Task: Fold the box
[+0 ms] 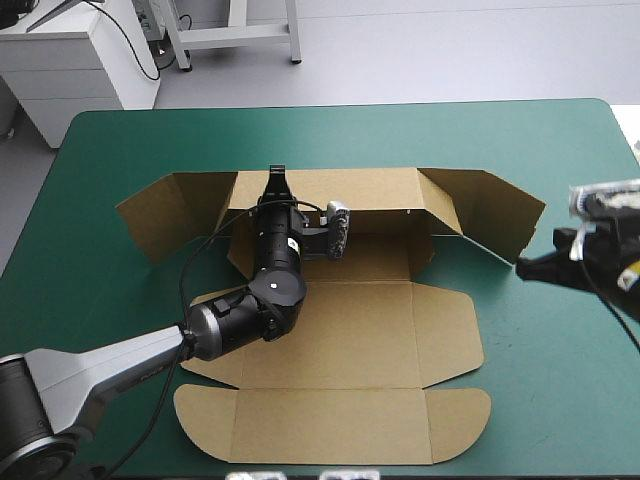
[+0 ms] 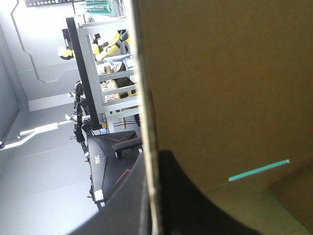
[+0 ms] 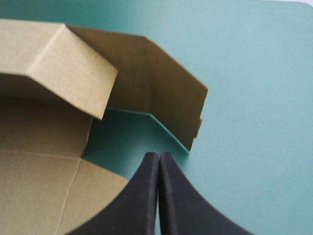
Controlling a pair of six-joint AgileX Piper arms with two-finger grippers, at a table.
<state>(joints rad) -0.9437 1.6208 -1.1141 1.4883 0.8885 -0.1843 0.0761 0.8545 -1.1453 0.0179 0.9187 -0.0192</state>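
The brown box (image 1: 350, 330) lies mid tabletop (image 1: 540, 400). It looks light, stiff and bendy at its creases. My left fingers (image 2: 186, 205) seem to pinch its raised back wall (image 1: 380, 190) at the top edge. My right fingers (image 3: 142, 205) are pressed together, empty.

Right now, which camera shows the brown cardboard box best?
The high view: the whole brown cardboard box shows, back wall raised. Left wrist view: only one wall, close. Right wrist view: an end flap.

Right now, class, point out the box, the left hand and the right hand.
Box (image 1: 350, 320), high view, flat middle panel.
Left hand (image 1: 276, 178), high view, between fingertips.
Right hand (image 3: 159, 157), right wrist view, between fingertips.
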